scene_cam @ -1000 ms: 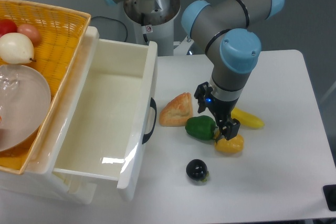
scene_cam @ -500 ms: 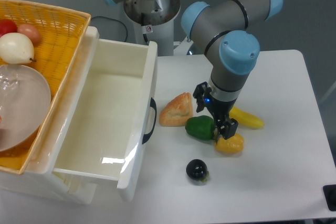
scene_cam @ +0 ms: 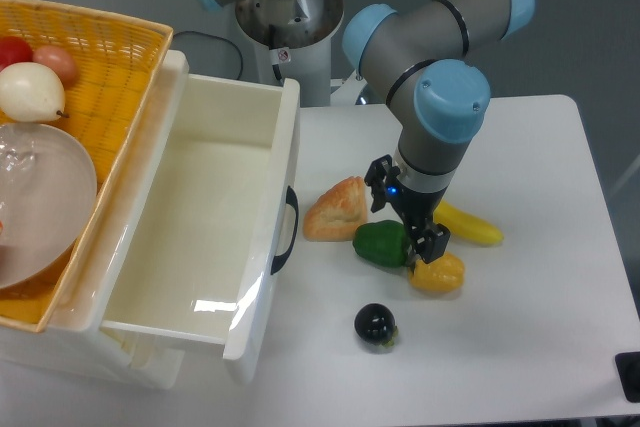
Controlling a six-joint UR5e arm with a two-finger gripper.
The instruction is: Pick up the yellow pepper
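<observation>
Gripper [scene_cam: 424,252] has edged left, not touching yellow pepper [scene_cam: 440,274].

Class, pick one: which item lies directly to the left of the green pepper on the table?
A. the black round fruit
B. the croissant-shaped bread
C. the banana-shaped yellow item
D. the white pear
B: the croissant-shaped bread lies immediately left of the green pepper on the table.

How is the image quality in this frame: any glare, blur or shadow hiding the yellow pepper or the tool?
Fixed camera: sharp, evenly lit, no motion blur. Soft shadows under the yellow pepper and the black ball. A glare patch sits on the white bin floor, away from the action. The tool hides the pepper's upper left edge, so its state is unclear.
</observation>
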